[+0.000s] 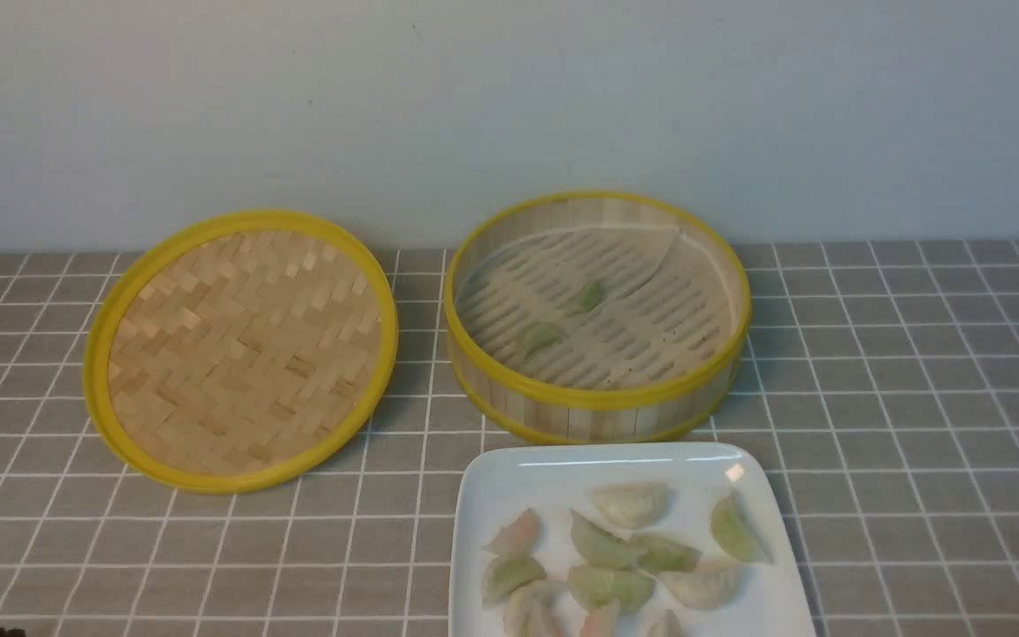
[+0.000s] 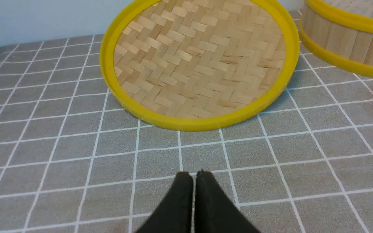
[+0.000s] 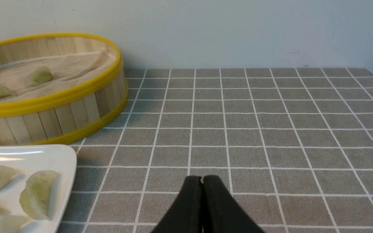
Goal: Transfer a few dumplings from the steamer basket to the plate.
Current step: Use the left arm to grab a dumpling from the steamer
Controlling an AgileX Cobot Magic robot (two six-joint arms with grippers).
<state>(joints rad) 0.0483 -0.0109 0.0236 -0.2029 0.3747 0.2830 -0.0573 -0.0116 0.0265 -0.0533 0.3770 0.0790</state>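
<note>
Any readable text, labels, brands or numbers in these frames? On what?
None: no words, numbers, logos or signs show in any view.
The lid, steamer basket, plate, checked tablecloth and wall are all unprinted.
The left gripper and right gripper are plain black, with no markings.

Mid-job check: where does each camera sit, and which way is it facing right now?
Front view: between the arms, facing forward to the wall, over lid, steamer basket and plate; no arm clearly shows.
Left wrist view: low over the cloth, facing the lid; shut left gripper in the foreground.
Right wrist view: low over the cloth, facing the wall, steamer basket and plate to one side; shut right gripper.
Shared: the steamer basket shows in all three.
</note>
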